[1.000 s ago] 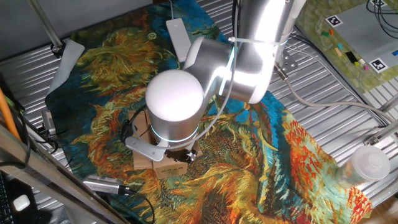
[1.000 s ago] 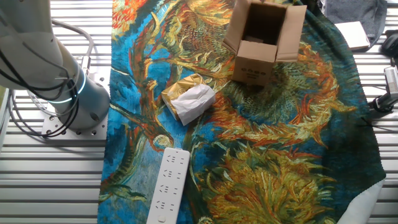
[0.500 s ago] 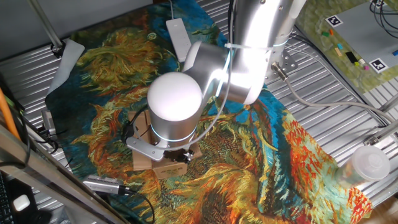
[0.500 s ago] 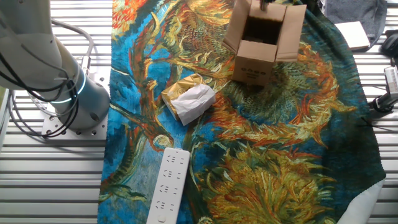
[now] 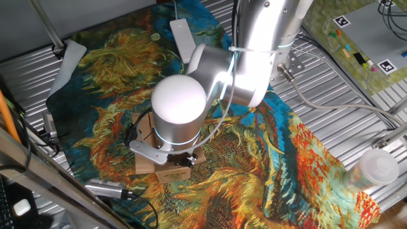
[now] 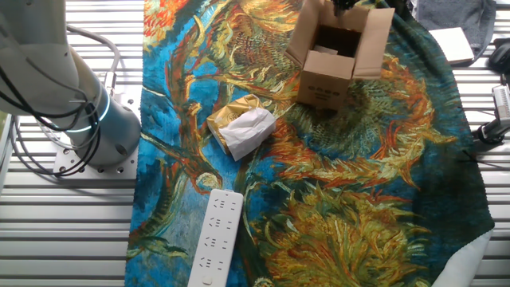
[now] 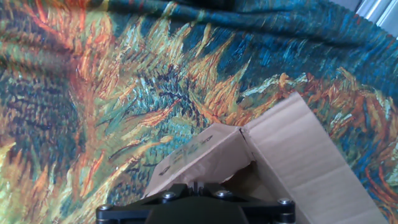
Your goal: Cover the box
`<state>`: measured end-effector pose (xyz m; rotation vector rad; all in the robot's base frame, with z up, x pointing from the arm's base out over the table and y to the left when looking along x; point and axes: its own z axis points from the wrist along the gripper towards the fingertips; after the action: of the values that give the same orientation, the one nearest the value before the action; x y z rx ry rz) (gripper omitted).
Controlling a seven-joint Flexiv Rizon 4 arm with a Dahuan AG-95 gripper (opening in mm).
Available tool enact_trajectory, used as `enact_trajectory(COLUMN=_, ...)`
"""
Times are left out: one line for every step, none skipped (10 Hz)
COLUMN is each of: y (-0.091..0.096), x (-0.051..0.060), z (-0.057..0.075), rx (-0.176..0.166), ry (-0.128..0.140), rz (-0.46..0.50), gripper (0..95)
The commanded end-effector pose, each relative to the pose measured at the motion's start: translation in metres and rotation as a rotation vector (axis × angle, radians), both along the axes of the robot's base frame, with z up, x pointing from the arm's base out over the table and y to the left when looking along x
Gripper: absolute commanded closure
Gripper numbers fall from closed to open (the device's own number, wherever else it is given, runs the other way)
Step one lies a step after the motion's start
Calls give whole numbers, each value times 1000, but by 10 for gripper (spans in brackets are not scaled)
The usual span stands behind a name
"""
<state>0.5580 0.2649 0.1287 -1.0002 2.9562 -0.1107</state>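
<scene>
The box [image 6: 333,57] is a small brown cardboard carton standing upright on the painted cloth, with its flaps open. In the one fixed view only its lower part [image 5: 163,167] shows under my wrist. In the hand view its flaps [image 7: 292,149] spread just below me. My gripper [image 6: 348,5] hangs over the box's far edge at the top of the other fixed view. In the hand view the gripper [image 7: 194,185] has its fingers together and holds nothing.
A white-and-yellow wrapped packet [image 6: 241,127] lies left of the box. A white power strip [image 6: 215,235] lies near the cloth's edge. The arm's base [image 6: 80,104] stands at the left. A clear plastic cup [image 5: 375,168] stands on the cloth's edge.
My gripper has come down into sight over the box's far edge. The box has shifted very slightly.
</scene>
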Motion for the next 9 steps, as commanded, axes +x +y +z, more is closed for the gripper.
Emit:
enact_trajectory(y=1, x=-7, z=0, rx=40, ry=-4, rz=-15, gripper=950)
enact_trajectory(y=3, x=-12, z=-1, rx=46, ry=-5, rz=-25, gripper=950)
enact_trajectory(y=4, x=-17, z=-3, rx=57, ry=-4, rz=-31, gripper=950)
enact_trajectory(y=5, x=-22, z=-4, rx=62, ry=0, rz=-29, gripper=950)
enact_trajectory(y=6, x=-26, z=-5, rx=72, ry=3, rz=-28, gripper=950)
enact_trajectory(y=7, x=-31, z=-6, rx=87, ry=9, rz=-32, gripper=950)
enact_trajectory(y=6, x=-35, z=-6, rx=102, ry=19, rz=-35, gripper=950)
enact_trajectory(y=5, x=-40, z=-5, rx=128, ry=32, rz=-46, gripper=950)
enact_trajectory(y=4, x=-44, z=-4, rx=151, ry=45, rz=-56, gripper=950)
